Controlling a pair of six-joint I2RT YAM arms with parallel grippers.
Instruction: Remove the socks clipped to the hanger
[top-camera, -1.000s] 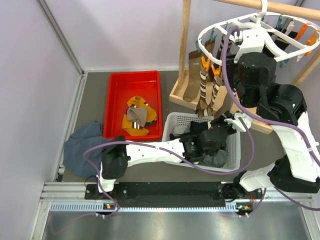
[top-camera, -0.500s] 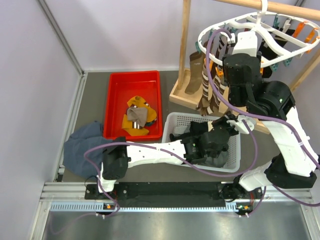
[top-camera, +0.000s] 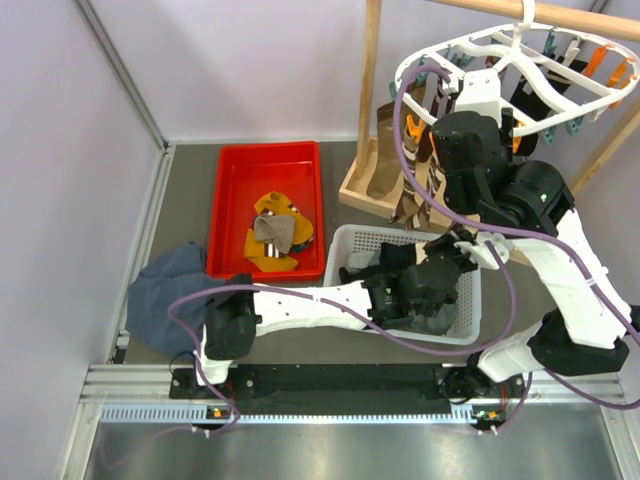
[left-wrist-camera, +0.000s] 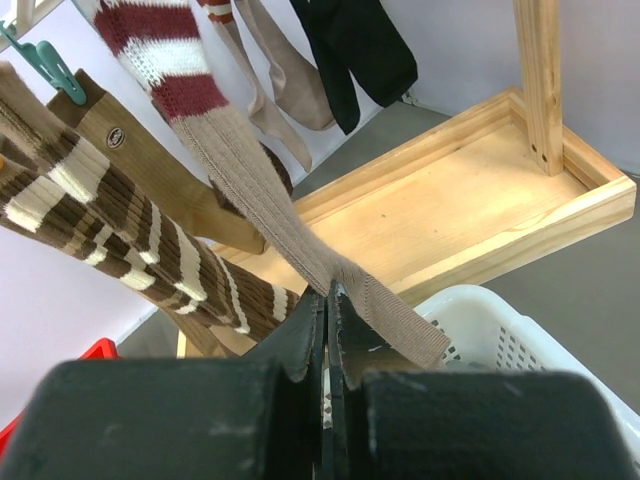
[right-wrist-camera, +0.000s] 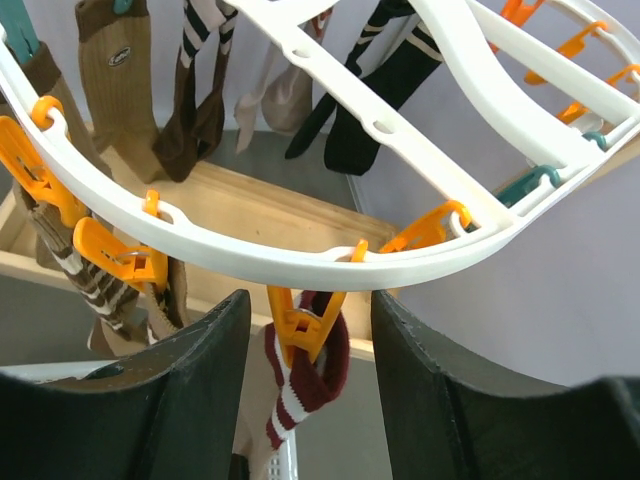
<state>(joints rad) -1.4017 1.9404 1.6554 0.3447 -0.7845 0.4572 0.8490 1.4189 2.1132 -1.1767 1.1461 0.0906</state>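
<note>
Right tool (right-wrist-camera: 305, 335) has turned slightly at hanger (right-wrist-camera: 330, 262) rim. Now released, fingers bracketing orange clip (right-wrist-camera: 297, 322) that pins maroon-striped sock (right-wrist-camera: 300, 390). Left tool (left-wrist-camera: 327, 305) unmoved, clenched on what looks like same sock's beige toe, above basket (top-camera: 345, 243). Judgement: clip squeeze next, sock then frees. Neighbouring clips and striped socks (left-wrist-camera: 120, 235) crowd close. Rack (left-wrist-camera: 470, 200) behind, tray (top-camera: 232, 190) well left.

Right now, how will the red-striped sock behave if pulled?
Likely floppy and stretchy: the red-striped sock is ribbed knit, bending where the left end effector pinches it. One orange clip holds it, so it may release abruptly.
</note>
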